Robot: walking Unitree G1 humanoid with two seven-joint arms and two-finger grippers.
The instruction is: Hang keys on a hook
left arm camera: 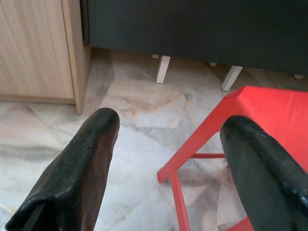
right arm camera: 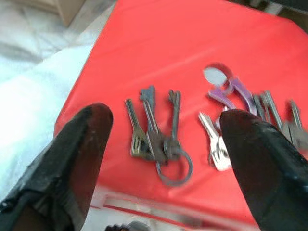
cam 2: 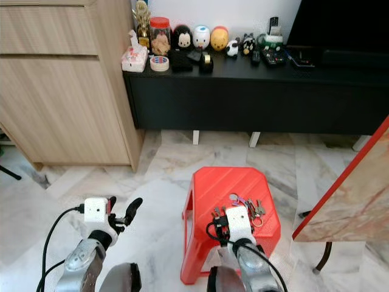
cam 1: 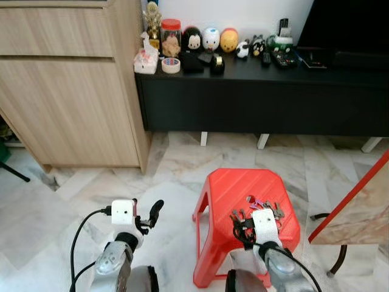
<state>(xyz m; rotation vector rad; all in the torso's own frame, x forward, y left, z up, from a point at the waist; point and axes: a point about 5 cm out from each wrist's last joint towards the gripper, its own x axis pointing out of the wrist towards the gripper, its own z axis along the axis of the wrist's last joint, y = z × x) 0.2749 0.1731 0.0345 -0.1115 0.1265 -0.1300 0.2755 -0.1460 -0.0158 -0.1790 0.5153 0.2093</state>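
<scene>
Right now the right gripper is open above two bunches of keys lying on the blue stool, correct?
Not quite: the stool is red, not blue, as the right wrist view shows plainly. The rest holds: the right gripper is open above it, with two bunches of keys lying on the seat, a plain ring of keys between the fingers and a bunch with a purple clip beside it.
</scene>
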